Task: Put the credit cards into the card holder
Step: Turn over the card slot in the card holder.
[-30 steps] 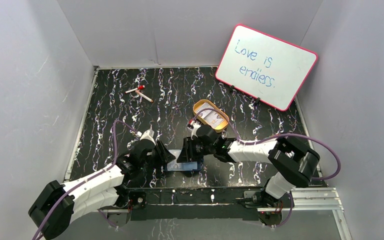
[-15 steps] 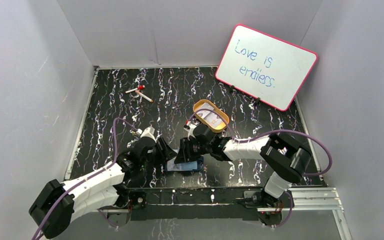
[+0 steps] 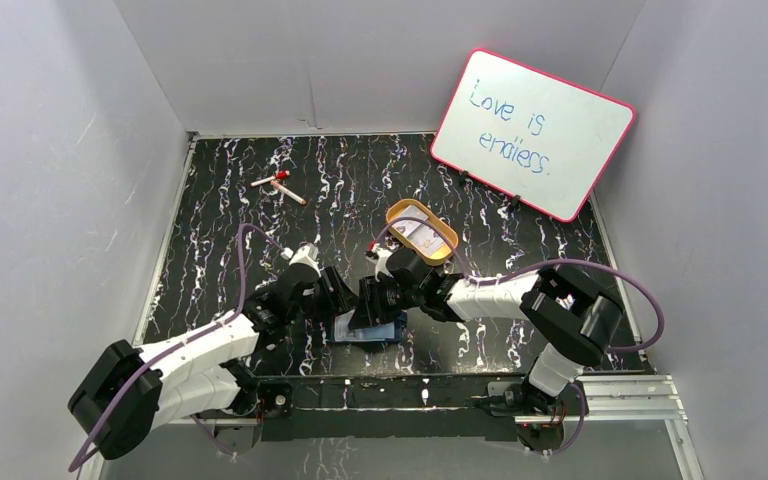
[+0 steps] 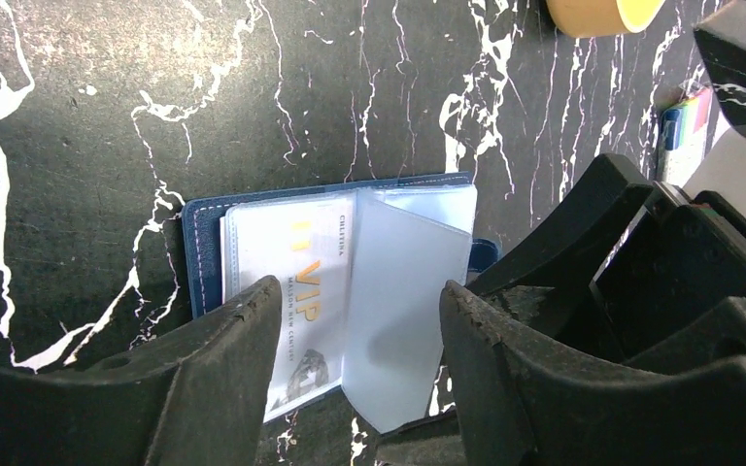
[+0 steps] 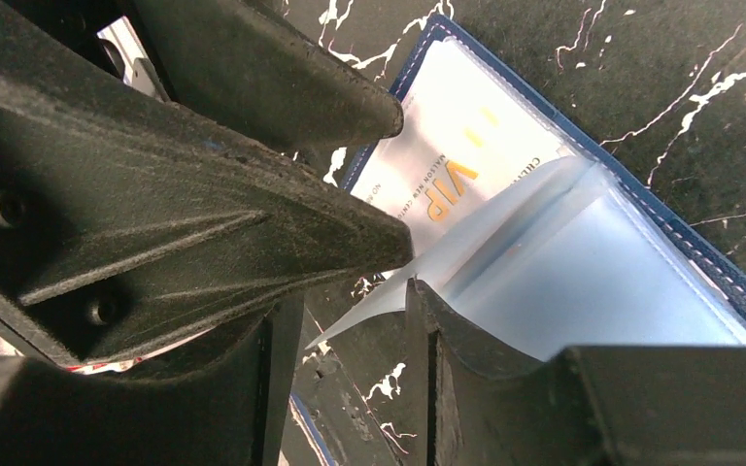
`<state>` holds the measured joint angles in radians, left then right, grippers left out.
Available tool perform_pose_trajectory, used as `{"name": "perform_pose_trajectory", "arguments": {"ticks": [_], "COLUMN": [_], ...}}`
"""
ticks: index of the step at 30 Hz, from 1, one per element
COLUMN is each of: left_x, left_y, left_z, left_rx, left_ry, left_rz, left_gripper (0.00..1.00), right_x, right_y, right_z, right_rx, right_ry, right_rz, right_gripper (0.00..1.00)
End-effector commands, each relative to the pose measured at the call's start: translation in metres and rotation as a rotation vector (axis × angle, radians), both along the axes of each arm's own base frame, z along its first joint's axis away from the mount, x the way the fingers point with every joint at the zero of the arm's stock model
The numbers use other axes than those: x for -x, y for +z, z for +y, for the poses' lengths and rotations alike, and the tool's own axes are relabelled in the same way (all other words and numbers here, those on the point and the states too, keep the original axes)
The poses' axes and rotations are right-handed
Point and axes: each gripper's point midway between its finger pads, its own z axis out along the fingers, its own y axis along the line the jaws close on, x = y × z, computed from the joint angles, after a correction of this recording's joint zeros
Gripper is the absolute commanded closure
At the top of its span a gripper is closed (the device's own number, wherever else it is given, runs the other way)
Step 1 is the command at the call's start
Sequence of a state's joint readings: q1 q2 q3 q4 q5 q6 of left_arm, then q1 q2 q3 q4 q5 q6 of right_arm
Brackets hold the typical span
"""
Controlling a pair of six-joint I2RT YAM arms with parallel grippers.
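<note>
The navy card holder [image 3: 372,330] lies open on the table near the front edge. In the left wrist view the card holder [image 4: 204,252] holds a white credit card [image 4: 296,291] printed "VIP" in a clear pocket, and a translucent pocket leaf [image 4: 408,301] stands raised. My left gripper [image 4: 359,291] is open and empty just above the holder, its fingers [image 4: 223,369] either side of the card. My right gripper [image 5: 350,311] is open, with one finger [image 5: 427,369] under the leaf [image 5: 505,243], propping it up. Both grippers [image 3: 338,298] [image 3: 368,305] meet over the holder.
An oval golden tin [image 3: 422,231] with pale cards in it stands just behind the right gripper. Two marker pens [image 3: 278,185] lie at the back left. A pink-framed whiteboard [image 3: 532,133] leans at the back right. White walls enclose the table.
My left gripper has moved slightly forward and up. The right gripper shifted slightly left early on, then held still.
</note>
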<state>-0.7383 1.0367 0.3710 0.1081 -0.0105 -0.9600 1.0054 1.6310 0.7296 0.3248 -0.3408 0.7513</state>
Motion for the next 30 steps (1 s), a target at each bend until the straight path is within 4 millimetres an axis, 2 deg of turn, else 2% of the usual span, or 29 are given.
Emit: {"name": "perform_pose_trajectory", "arguments": {"ticks": [1,9,14,22,26,30], "left_x": [-0.003,-0.007,-0.007,-0.002,-0.002,-0.006], "left_y": [0.014,0.022,0.029,0.014,0.007,0.014], "left_z": [-0.011,0.01,0.009,-0.006,-0.005,0.001], "left_rx": [0.036,0.028,0.059,0.067,0.041,0.026], "left_ry": [-0.041,0.074,0.071,-0.01,-0.01,0.006], "left_rz": [-0.022,-0.043,-0.059,-0.001,0.021,-0.008], "left_gripper": [0.4,0.25,0.19,0.24,0.28,0.34], "right_x": [-0.008,-0.008,-0.008,-0.007,-0.006,-0.009], "right_y": [0.023,0.024,0.023,0.021,0.033,0.044], "right_z": [0.014,0.014,0.017,0.018,0.015,0.002], "right_rx": [-0.079,-0.088,-0.091,-0.091,-0.108,-0.082], "right_ry": [0.03,0.031,0.04,0.045,0.046,-0.001], "right_rz": [-0.065,-0.075,-0.072,-0.063,-0.079,-0.115], "right_gripper": [0.47,0.42,0.41,0.41,0.41,0.42]}}
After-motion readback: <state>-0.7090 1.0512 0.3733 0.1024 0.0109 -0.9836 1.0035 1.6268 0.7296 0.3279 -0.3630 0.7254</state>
